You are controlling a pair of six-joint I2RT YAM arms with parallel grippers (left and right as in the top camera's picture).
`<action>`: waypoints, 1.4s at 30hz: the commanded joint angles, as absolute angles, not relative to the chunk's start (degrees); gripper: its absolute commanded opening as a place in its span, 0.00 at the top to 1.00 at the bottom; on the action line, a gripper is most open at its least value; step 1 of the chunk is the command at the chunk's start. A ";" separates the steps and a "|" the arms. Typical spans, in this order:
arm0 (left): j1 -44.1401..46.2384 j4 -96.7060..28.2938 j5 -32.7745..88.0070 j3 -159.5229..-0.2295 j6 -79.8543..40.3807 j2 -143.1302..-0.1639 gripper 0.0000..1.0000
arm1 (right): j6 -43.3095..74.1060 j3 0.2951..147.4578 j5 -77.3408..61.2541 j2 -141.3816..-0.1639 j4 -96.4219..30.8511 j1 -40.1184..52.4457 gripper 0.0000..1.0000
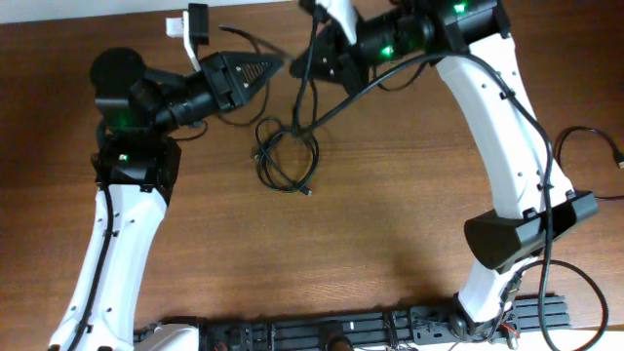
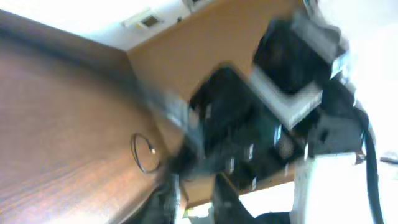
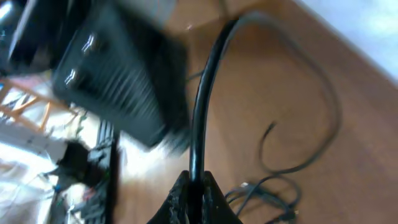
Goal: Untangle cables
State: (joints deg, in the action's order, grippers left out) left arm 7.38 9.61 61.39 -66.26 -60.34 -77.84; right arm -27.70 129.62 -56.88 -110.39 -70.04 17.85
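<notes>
A tangle of thin black cables (image 1: pixel 285 161) lies on the wooden table at centre. One strand (image 1: pixel 297 102) rises from it to my right gripper (image 1: pixel 300 68), which is shut on it above the back of the table. In the right wrist view the gripper (image 3: pixel 196 180) pinches that strand (image 3: pixel 202 112), and the tangle (image 3: pixel 267 190) lies beyond. My left gripper (image 1: pixel 276 66) points right, almost tip to tip with the right one. The left wrist view is blurred, but this gripper (image 2: pixel 199 196) shows a small gap with nothing in it.
A separate black cable (image 1: pixel 585 146) loops near the table's right edge; the loop (image 2: pixel 140 152) in the left wrist view may be the same one. A black and white part of my left arm shows near the back edge. A black rail (image 1: pixel 370 331) runs along the front.
</notes>
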 commanded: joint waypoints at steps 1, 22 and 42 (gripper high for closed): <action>7.46 9.32 68.29 -66.50 -58.17 -77.01 0.77 | -16.01 133.67 -57.84 -110.19 -65.08 12.86 0.96; 7.53 9.34 76.05 -66.50 -53.01 -77.01 0.75 | -8.05 136.42 -7.66 -109.65 -75.81 -19.70 0.96; 11.49 -9.96 63.48 -66.48 -31.09 -77.01 0.73 | -0.05 136.25 -25.56 -109.78 -77.30 -39.48 0.02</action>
